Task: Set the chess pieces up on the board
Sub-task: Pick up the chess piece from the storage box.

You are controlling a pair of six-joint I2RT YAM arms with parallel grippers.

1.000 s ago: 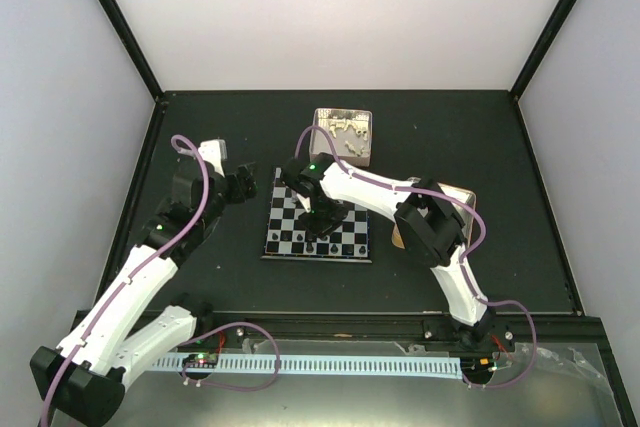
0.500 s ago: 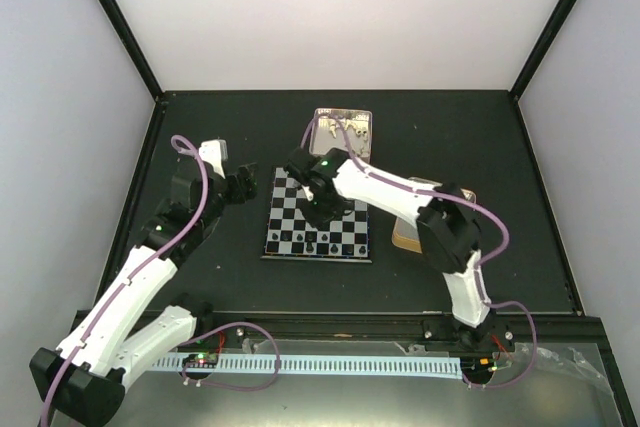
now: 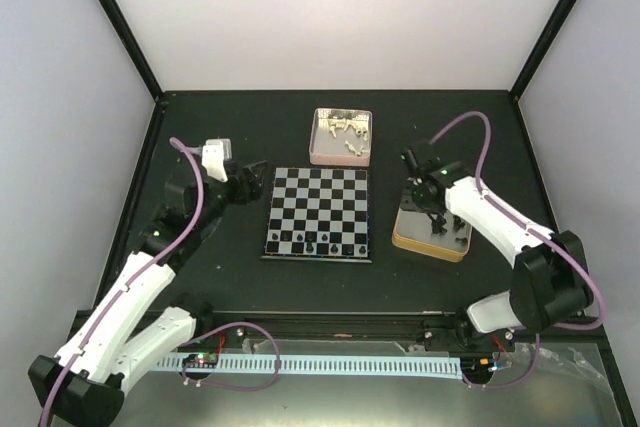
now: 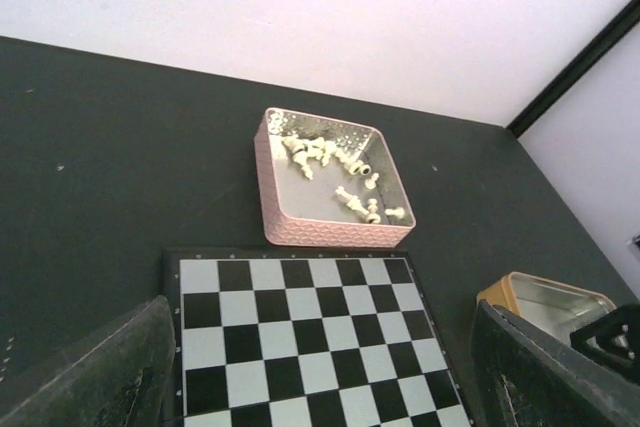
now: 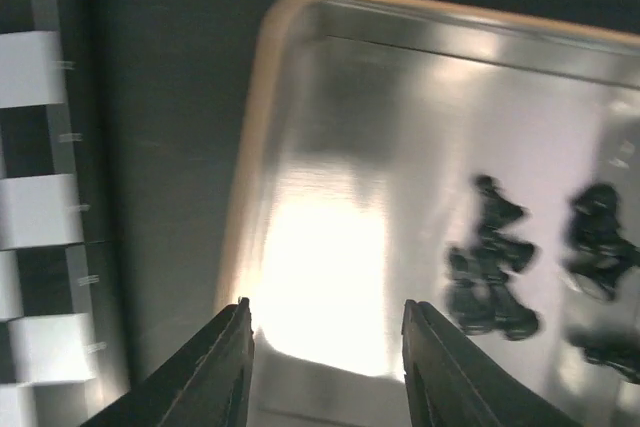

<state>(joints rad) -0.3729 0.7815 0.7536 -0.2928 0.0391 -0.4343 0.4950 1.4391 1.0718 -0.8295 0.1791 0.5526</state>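
One board (image 3: 320, 197) is being filled, near two rows only. The right gripper (image 5: 328, 347) is being held parted and empty over the tan tin (image 3: 430, 250), whose black chess pieces (image 5: 490, 267) are seemingly being targeted; the left gripper (image 4: 325, 377), spread, idle.

1. Top view: bright, even light from above. The white walls glow, and the dark desk (image 3: 470, 127) stays matte with only faint shadows.
2. Left wrist view: crisp in the middle. The left gripper (image 4: 320, 322) is dark and out of focus at the near corners. The pink tin (image 4: 300, 232) gleams inside.
3. Right wrist view: soft and smeared throughout. White glare sits on the yellow tin (image 5: 330, 137) floor, near left. The black pieces (image 5: 490, 267) are blurred blobs, and the right gripper (image 5: 325, 317) is a dark silhouette.
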